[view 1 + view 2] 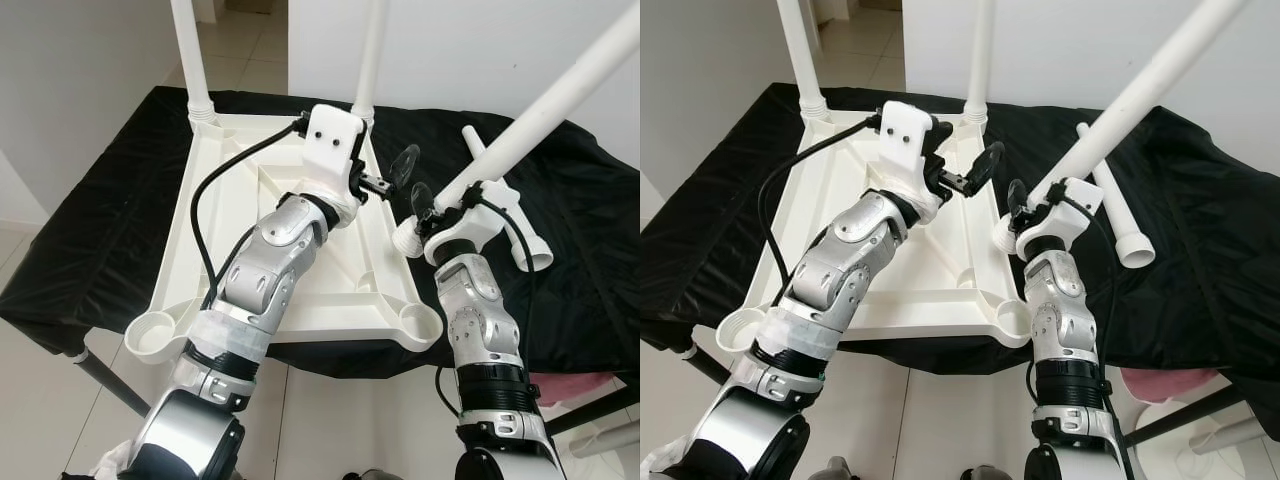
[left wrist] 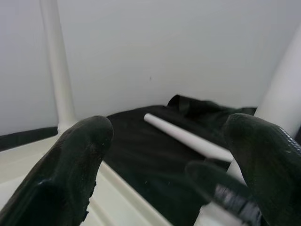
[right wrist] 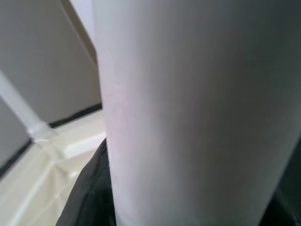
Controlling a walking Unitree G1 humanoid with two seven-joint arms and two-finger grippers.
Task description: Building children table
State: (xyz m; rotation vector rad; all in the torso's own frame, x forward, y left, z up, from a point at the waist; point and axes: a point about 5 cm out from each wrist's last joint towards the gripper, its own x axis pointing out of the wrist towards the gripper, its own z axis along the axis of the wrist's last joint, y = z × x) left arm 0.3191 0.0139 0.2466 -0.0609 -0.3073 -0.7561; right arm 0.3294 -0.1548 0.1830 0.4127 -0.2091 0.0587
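Note:
The white table top (image 1: 350, 290) lies upside down on a black-covered table. Two white legs (image 1: 190, 50) (image 1: 370, 55) stand in its far corners. My right gripper (image 1: 445, 208) is shut on a third leg (image 1: 540, 110), held tilted up to the right. That leg's threaded end (image 1: 405, 238) hangs over the top's right rim, a little behind the near right corner socket (image 1: 418, 322). My left gripper (image 1: 400, 172) is open, hovering above the right rim close to that leg and touching nothing. A fourth leg (image 1: 525, 240) lies loose on the cloth to the right.
The black cloth (image 1: 100, 230) drops off at the front and left edges, with tiled floor below. The near left corner socket (image 1: 150, 335) overhangs the front edge. A pink object (image 1: 580, 385) sits low on the right. A white wall stands behind.

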